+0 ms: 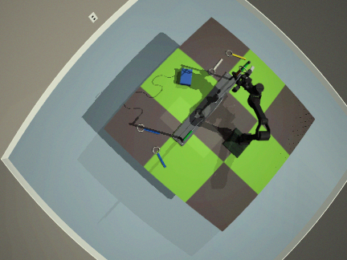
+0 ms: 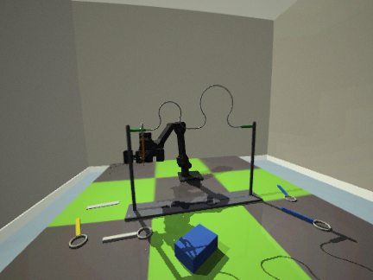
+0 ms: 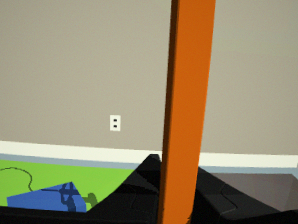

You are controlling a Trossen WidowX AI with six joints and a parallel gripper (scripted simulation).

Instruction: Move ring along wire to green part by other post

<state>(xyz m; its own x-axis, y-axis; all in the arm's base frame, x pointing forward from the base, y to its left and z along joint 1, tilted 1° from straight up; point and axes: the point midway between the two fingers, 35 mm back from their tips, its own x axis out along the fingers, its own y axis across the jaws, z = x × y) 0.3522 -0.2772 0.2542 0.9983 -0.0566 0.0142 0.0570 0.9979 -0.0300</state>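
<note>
The orange handle [image 2: 143, 149] [image 3: 189, 100] hangs upright below its ring [image 2: 142, 127], which shows nearly edge-on in the exterior view. The ring is around the green part [image 2: 135, 130] beside the left post [image 2: 131, 173]; whether it touches the wire cannot be told. My gripper [image 2: 143, 156] [image 3: 163, 163] is shut on the handle, one dark finger on each side in the wrist view. The grey wire [image 2: 216, 85] runs from there over a small hump and a larger hump to the other green part [image 2: 247, 126] at the right post [image 2: 252, 164].
The posts stand on a dark base bar [image 2: 190, 206]. My arm [image 2: 181, 143] reaches from behind the wire. A blue box [image 2: 196, 248] [image 1: 185, 77] lies in front of the bar. Loose rings with yellow [image 2: 78, 226], white [image 2: 120, 237] and blue [image 2: 298, 214] handles lie on the floor.
</note>
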